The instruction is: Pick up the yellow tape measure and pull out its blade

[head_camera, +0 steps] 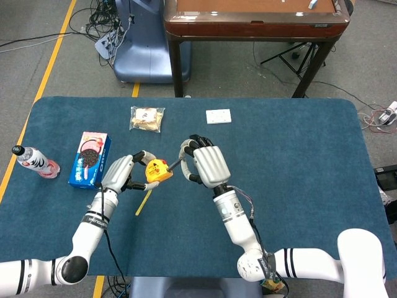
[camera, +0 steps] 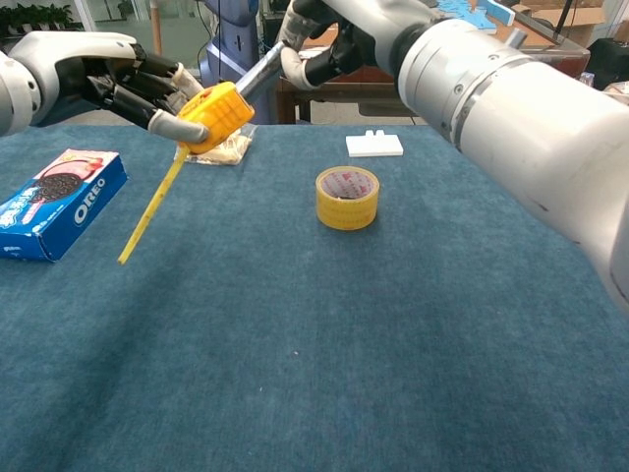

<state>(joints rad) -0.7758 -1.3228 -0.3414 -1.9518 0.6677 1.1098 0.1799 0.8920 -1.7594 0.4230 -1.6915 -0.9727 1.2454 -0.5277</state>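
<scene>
My left hand (head_camera: 118, 174) (camera: 116, 79) holds the yellow tape measure (head_camera: 158, 171) (camera: 218, 112) in the air above the blue table (head_camera: 298, 155). A thin yellow strip (head_camera: 143, 202) (camera: 152, 209) hangs down from the case, with its end well above the cloth. A short grey blade end (head_camera: 174, 166) (camera: 257, 77) sticks out of the case toward the right. My right hand (head_camera: 205, 163) (camera: 329, 37) is just right of the case, fingers curled in and pinching that grey end.
A roll of yellow adhesive tape (camera: 347, 197) lies under my right hand, hidden in the head view. An Oreo box (head_camera: 90, 158) (camera: 54, 202) and a bottle (head_camera: 34, 161) lie at the left. A snack bag (head_camera: 147, 118) and a white block (head_camera: 218, 116) sit further back.
</scene>
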